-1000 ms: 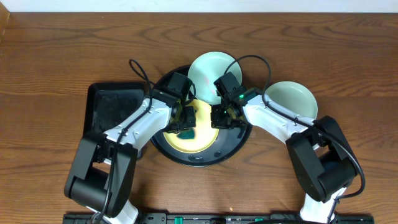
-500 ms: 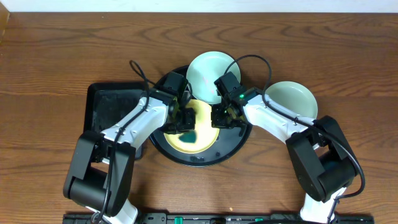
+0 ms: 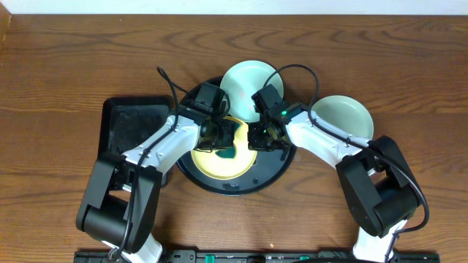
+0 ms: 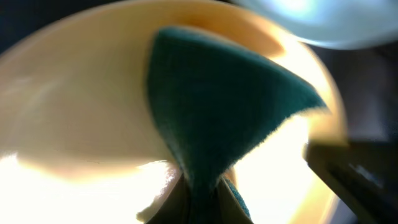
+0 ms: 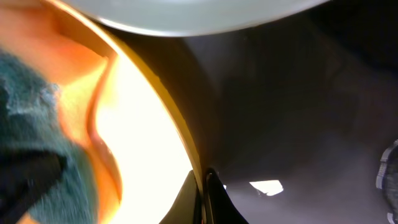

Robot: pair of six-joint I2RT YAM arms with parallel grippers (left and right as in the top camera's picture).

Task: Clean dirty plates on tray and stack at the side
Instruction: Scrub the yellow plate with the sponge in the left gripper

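Note:
A pale yellow plate (image 3: 213,165) lies in the round black tray (image 3: 265,172). My left gripper (image 3: 223,142) is shut on a dark green sponge (image 3: 225,153) pressed onto the plate; the sponge fills the left wrist view (image 4: 211,106) over the yellow plate (image 4: 74,112). My right gripper (image 3: 257,140) is shut on the yellow plate's right rim (image 5: 180,134), one finger inside and one outside. A mint plate (image 3: 245,84) rests on the tray's far edge. Another mint plate (image 3: 344,117) sits on the table to the right.
A rectangular black tray (image 3: 135,124) stands left of the round tray. The wooden table (image 3: 58,80) stretches around. Black cables loop above both wrists.
My left gripper and the sponge have shifted a little to the right and up across the yellow plate. The right arm has not moved.

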